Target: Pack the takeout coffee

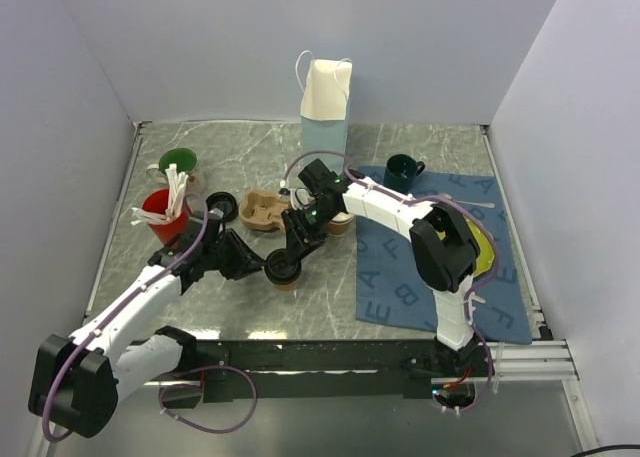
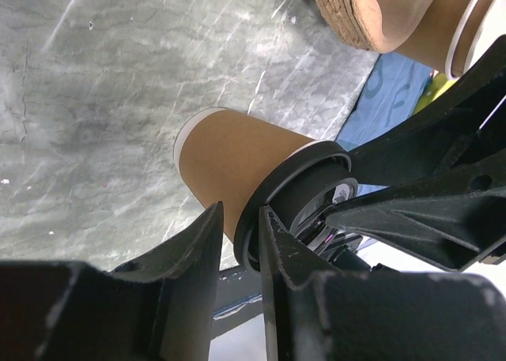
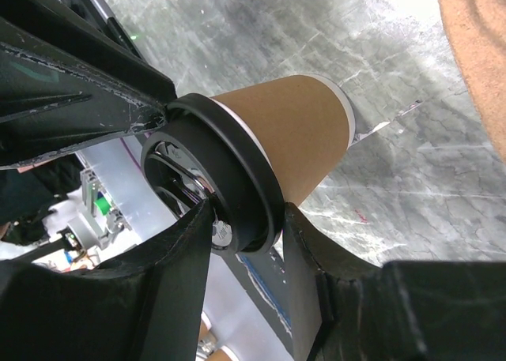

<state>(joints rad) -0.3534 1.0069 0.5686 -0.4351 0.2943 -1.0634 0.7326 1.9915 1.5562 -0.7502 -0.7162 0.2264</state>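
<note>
The takeout coffee (image 1: 285, 271) is a tan paper cup (image 2: 229, 159) with a black lid (image 3: 229, 163), and it rests on the marble table (image 1: 330, 287) near the middle. My right gripper (image 1: 297, 245) reaches down from behind and is shut on the lid, one finger on its top face and the other under its rim (image 3: 247, 211). My left gripper (image 1: 268, 267) comes in from the left. Its narrow jaws straddle the lid's rim (image 2: 239, 212), and a slit of light shows between one finger (image 2: 207, 242) and the rim.
A white paper bag (image 1: 325, 102) stands at the back centre. A cardboard cup carrier (image 1: 262, 212), a red cup with stirrers (image 1: 165, 212) and a green-topped cup (image 1: 178, 164) sit at the left. A dark green mug (image 1: 402, 172) stands on the blue mat (image 1: 400, 277).
</note>
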